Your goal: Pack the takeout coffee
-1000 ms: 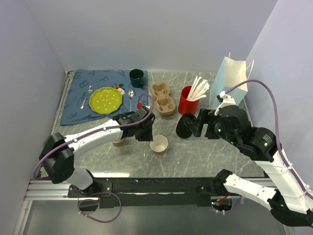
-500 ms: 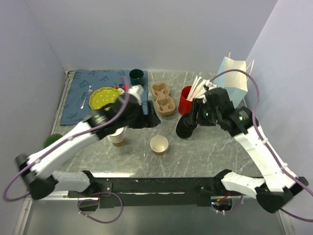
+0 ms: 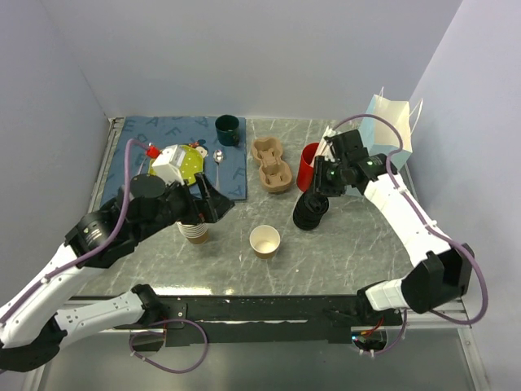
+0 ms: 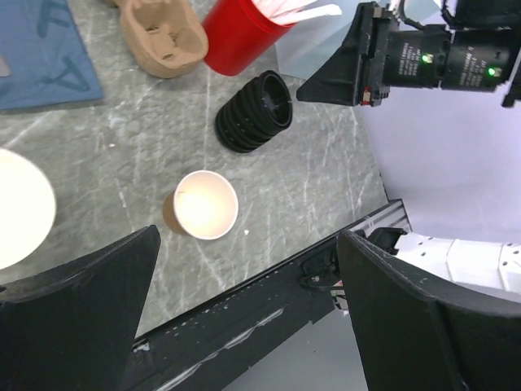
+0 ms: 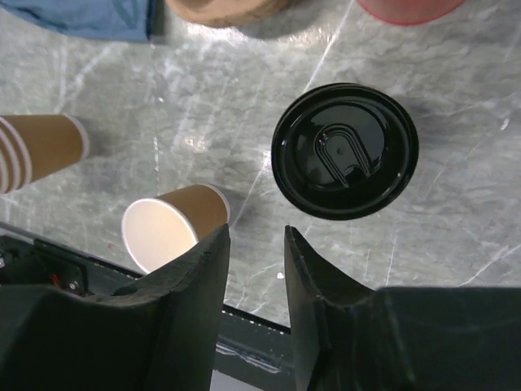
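Note:
No takeout coffee with a lid on it shows in any view. A lidless brown paper cup (image 3: 264, 241) (image 4: 200, 204) (image 5: 167, 229) stands upright on the marble table. A stack of black lids (image 3: 310, 211) (image 4: 254, 110) (image 5: 345, 151) sits to its right. My left gripper (image 3: 213, 204) (image 4: 244, 326) hovers high above the table, open wide with nothing between its fingers. Over the near side of the lid stack hangs my right gripper (image 3: 319, 184) (image 5: 256, 244). Its jaws leave a narrow gap and hold nothing.
A stack of brown paper cups (image 3: 196, 232) stands under my left arm. At the back are a cardboard cup carrier (image 3: 271, 164), a red cup of white stirrers (image 3: 309, 167), a green mug (image 3: 227, 129), a blue mat (image 3: 130, 163) with a plate, and a pale blue paper bag (image 3: 391, 130).
My left gripper opened, moved away from the single cup and rose back to the left. My right arm swung in above the lid stack while its jaws narrowed.

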